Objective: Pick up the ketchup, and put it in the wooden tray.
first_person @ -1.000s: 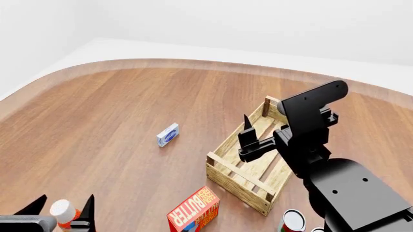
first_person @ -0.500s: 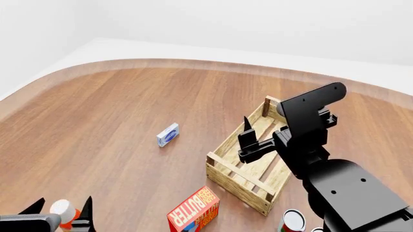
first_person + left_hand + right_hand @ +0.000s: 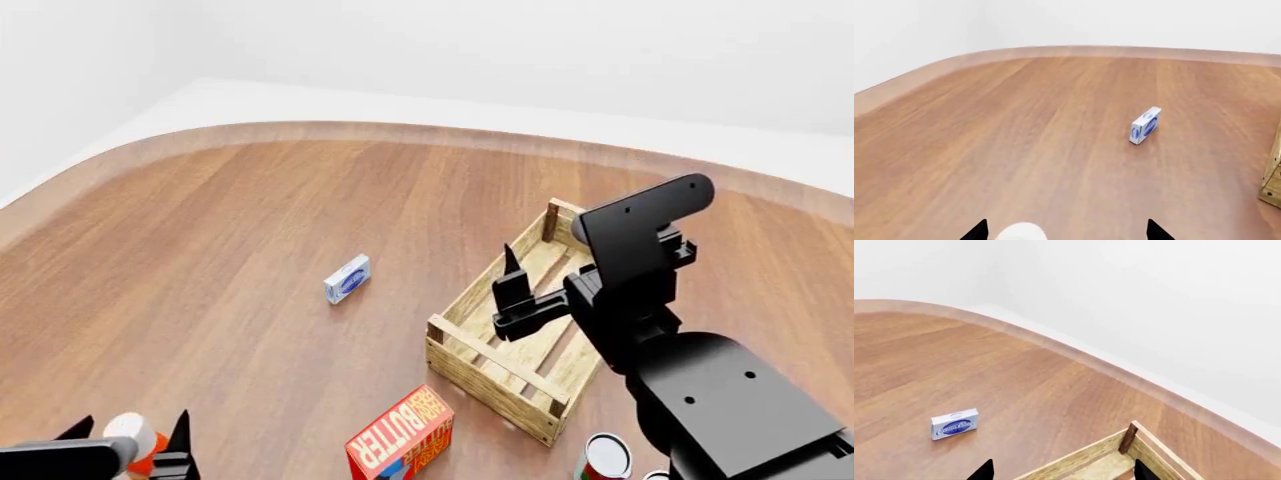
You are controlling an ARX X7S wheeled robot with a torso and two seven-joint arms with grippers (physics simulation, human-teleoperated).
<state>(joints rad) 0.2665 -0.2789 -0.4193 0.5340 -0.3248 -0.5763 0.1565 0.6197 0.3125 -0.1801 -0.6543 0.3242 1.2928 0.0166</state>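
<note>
The ketchup (image 3: 144, 455), an orange-red bottle with a white cap, stands at the near left of the table. In the left wrist view only its cap (image 3: 1021, 233) shows. My left gripper (image 3: 130, 438) is open, with one finger on each side of the cap and not touching it; it also shows in the left wrist view (image 3: 1066, 232). The wooden tray (image 3: 497, 352) is a pale slatted crate at the right. My right gripper (image 3: 514, 275) hangs open and empty over the tray's left side. The right wrist view shows the tray's far corner (image 3: 1129, 439) between my right gripper's (image 3: 1062, 472) fingers.
A small blue-and-white box (image 3: 347, 278) lies left of the tray; it also shows in the left wrist view (image 3: 1145, 125) and the right wrist view (image 3: 955, 423). A red butter box (image 3: 400, 435) and a tin can (image 3: 607, 457) stand near the front edge. The tray's corner (image 3: 1273, 172) shows.
My left gripper has sunk a little lower around the ketchup's cap. The ketchup has stayed in place. My right arm has shifted only slightly.
</note>
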